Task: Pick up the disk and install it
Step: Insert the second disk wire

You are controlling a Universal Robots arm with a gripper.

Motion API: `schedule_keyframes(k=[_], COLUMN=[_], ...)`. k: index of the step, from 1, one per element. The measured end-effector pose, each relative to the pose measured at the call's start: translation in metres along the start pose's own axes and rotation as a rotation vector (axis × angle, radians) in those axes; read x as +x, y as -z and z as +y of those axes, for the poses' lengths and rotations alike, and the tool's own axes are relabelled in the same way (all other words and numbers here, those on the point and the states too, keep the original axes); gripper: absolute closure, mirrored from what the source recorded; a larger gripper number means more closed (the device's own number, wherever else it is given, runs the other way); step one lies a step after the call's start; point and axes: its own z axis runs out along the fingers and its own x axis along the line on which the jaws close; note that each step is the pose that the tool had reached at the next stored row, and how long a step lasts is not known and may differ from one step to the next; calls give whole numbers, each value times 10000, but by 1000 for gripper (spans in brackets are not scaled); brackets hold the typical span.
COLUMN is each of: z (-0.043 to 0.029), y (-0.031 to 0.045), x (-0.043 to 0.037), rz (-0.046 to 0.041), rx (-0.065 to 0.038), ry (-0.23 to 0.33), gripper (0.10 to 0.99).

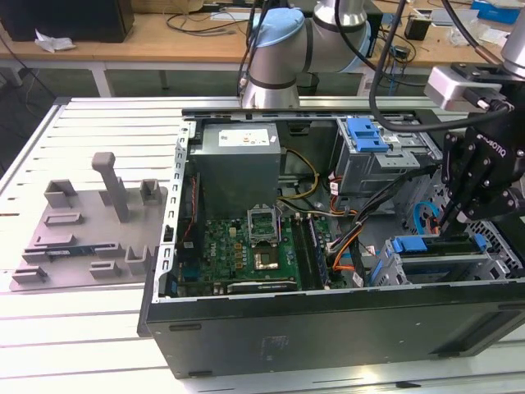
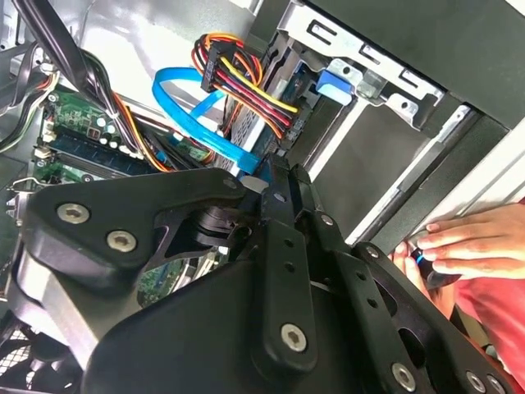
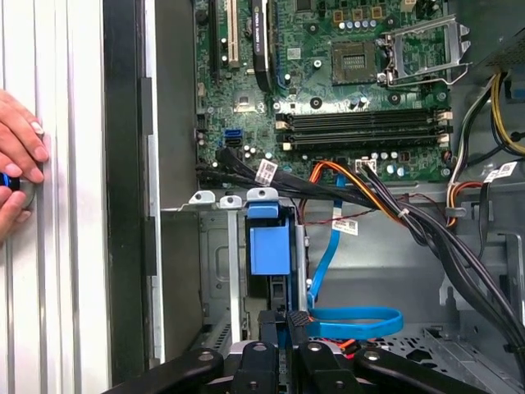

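The gripper (image 3: 283, 324) stands directly over the drive cage (image 3: 221, 271), its fingers closed on the disk (image 3: 269, 246) (blue-railed, set edge-on), whose long axis runs level along the slot.

I see even, bright overhead light. Glare whitens the slatted table (image 1: 74, 131) in the exterior view. The case interior (image 2: 123, 49) stays mostly clear in the second wrist view; foreground linkage fairly sharp.
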Motion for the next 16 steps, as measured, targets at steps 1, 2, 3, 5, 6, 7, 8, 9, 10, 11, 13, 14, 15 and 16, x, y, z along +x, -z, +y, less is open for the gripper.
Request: schedule_keyframes(k=[1,2,3,5,6,7,8,9,10,11,13,14,15,16], z=[-4,-10,-10,-11,-11,-11,-12,-12,-12,-13,-13,-13,-13,-14], y=[-2,-4,-4,-10,-18,-25,-32,-40,-47,-56,-68,-68,-70,-71], x=[0,0,0,0,-1,-2,-3,-4,-5,-6,-7,-7,-7,-9], rz=[-6,-11,-10,-9,-12,-10,-10,-10,-10,-9,-7,-7,-13,-18], rx=[0,-1,-1,-1,-1,-1,-1,-1,-1,-1,-1,-1,1,3], ry=[0,1,0,0,0,0,0,0,0,0,0,0,0,1], gripper=[922,922,922,922,922,922,922,922,922,922,922,922,922,922])
